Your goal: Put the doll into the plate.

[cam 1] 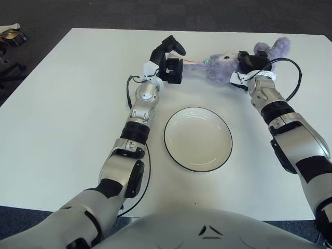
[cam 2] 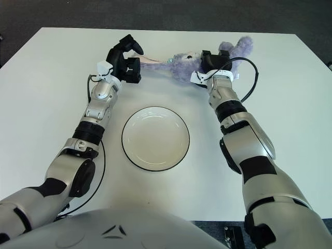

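Our right hand [cam 1: 253, 62] sits over the doll [cam 1: 224, 67] at approx 1 o'clock from the plate [cam 1: 198, 138], fingers curled onto the purple plush, apparently gripping the body near its eye; we can't see the far side, so grip depth is a guess. Our left hand [cam 1: 168, 65] is at approx 11 o'clock from the plate, fingers curled about the thin pale end of the doll w/ one finger arched above; whether it truly pinches that end we can't tell. To do this step well, we reckon both hands should lift together, keep the plush level, and bring it toward 6 o'clock over the dish before letting go, left hand not tugging sideways or the soft body will stretch & slip. The doll lies on the white worktop [cam 1: 62, 114] beyond the plate, well apart from its rim, long axis roughly 9-to-3 o'clock: thin end toward 9, fluffy ears or tail [cam 1: 280, 45] toward 3, tilted slightly to 2.
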